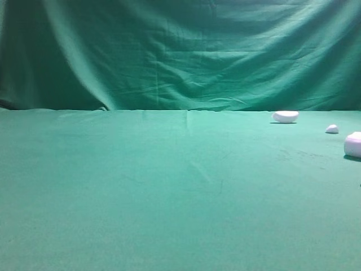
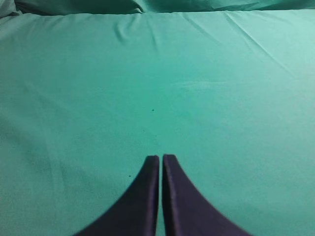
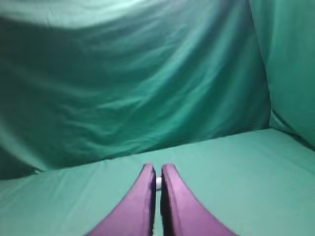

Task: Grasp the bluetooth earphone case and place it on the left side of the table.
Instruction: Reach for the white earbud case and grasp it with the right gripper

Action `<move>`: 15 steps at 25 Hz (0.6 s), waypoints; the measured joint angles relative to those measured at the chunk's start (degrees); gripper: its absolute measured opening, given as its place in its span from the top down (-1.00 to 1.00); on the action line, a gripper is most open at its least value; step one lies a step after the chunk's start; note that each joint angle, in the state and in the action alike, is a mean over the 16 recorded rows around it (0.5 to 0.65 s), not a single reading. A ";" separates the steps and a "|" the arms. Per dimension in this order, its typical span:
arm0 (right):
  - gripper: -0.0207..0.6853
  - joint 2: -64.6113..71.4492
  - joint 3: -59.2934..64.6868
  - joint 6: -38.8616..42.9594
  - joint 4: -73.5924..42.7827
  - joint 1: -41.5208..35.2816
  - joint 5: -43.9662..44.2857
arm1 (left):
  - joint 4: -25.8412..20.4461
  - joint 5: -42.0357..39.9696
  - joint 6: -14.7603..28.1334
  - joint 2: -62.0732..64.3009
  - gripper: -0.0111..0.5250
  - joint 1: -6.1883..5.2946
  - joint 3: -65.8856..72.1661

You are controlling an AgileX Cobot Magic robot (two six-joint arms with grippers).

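The bluetooth earphone case (image 1: 353,144) is a smooth white rounded lump on the green table (image 1: 169,192), cut off by the right edge of the high view. Neither gripper shows in the high view. In the left wrist view my left gripper (image 2: 160,156) is shut and empty over bare green cloth. In the right wrist view my right gripper (image 3: 157,167) is shut, low over the table and facing the backdrop. A small white bit (image 3: 158,182) shows through the slit between its fingers, farther off on the cloth. I cannot tell which white object it is.
A white half-moon bowl-like object (image 1: 285,116) lies at the back right of the table. A tiny white lump (image 1: 332,129) lies between it and the case. The green draped backdrop (image 1: 180,51) rises behind the table's far edge.
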 joint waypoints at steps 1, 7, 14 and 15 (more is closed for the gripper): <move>0.94 1.38 -1.69 0.02 0.26 0.00 1.19 | 0.00 0.00 0.00 0.00 0.96 0.00 0.00; 0.94 12.61 -13.26 -0.08 1.26 0.00 13.38 | 0.00 0.00 0.00 0.00 0.96 0.00 0.00; 0.94 30.92 -27.20 -0.99 1.95 0.17 29.73 | 0.00 0.00 0.00 0.00 0.96 0.00 0.00; 0.94 33.53 -28.66 -1.00 2.04 0.35 31.34 | 0.00 0.00 0.00 0.00 0.96 0.00 0.00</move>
